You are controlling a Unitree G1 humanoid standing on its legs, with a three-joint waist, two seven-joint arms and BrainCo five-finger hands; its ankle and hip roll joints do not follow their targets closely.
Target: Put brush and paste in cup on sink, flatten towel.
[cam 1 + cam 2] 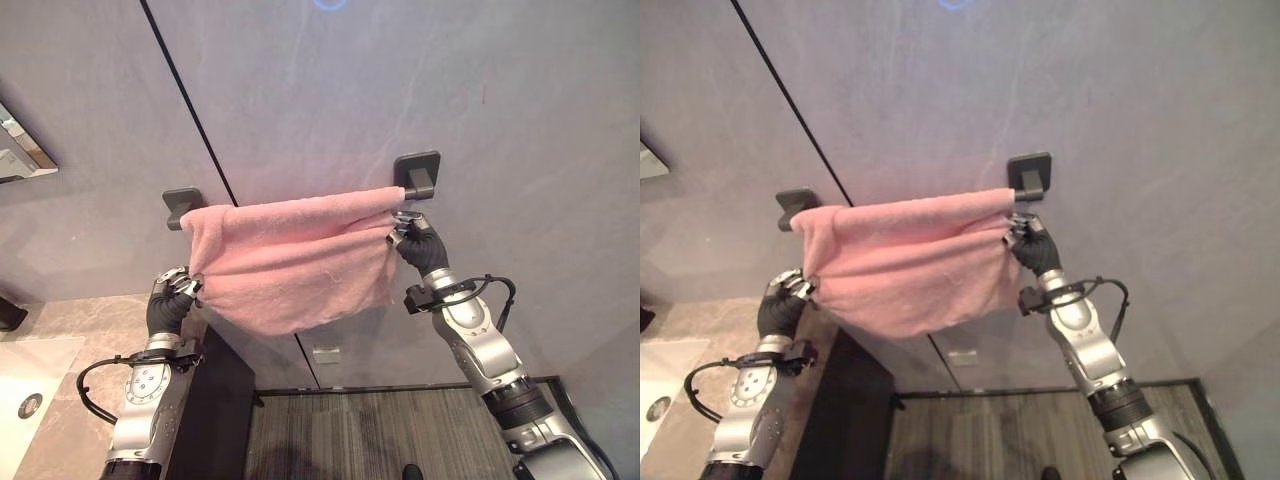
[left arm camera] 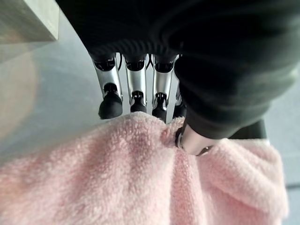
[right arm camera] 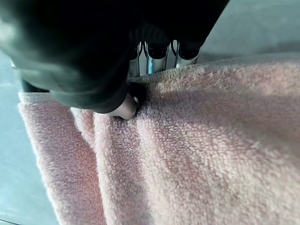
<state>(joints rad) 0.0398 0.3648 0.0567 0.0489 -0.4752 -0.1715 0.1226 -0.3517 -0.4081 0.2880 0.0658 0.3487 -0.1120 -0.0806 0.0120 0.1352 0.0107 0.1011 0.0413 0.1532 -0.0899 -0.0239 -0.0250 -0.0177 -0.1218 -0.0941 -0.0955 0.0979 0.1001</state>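
Towel (image 1: 290, 265) is where you should look first: the pink cloth hangs over a rail between two dark wall brackets (image 1: 417, 175) on the grey wall (image 1: 420, 80), bunched into folds and sagging in the middle, with its lower edge drooping lower toward the left. Your left hand (image 1: 172, 298) sits at the towel's lower left corner; the left wrist view shows its thumb (image 2: 194, 138) pressed into the pile and the dark fingertips (image 2: 110, 107) against the cloth's edge, so it is pinching the towel. Your right hand (image 1: 416, 243) is up at the towel's right end, just under the right bracket, and in the right wrist view its thumb (image 3: 123, 107) and fingers close on the top edge (cloth caught between them). To the lower left you can see the stone tabletop (image 1: 70, 320) and a corner of the white sink (image 1: 30, 385), with dark wood floor (image 1: 380, 430) below the towel
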